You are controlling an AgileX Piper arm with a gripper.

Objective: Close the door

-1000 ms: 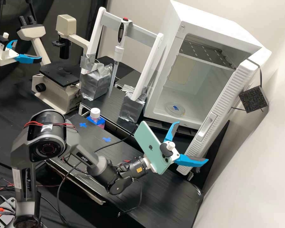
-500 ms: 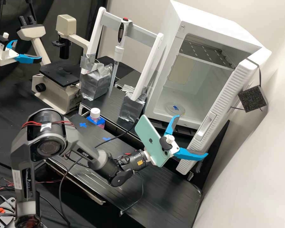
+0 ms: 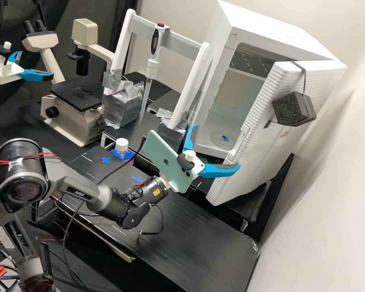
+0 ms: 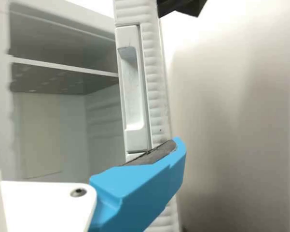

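Door: a ribbed white plastic door (image 3: 263,146), hinged to the boxy white cabinet (image 3: 225,61), standing partly open.
Handle: a recessed pale grey grip (image 4: 132,96) along the door's free edge.
Gripper: the white gripper with two bright blue fingers (image 3: 217,145), spread wide and holding nothing, at that free edge; one finger overlaps the edge near the handle, though I cannot tell whether they touch.
Block: a speckled black block (image 3: 288,108) strapped to the door's outer face.
Dish: a round clear dish with a blue mark (image 3: 219,138), on the cabinet floor.
Phone: a mint-green smartphone (image 3: 160,156), mounted tilted at the arm's wrist.
Pipette: a slim white pipette with a red button (image 3: 152,69), upright in a white frame (image 3: 184,42) beside the cabinet.
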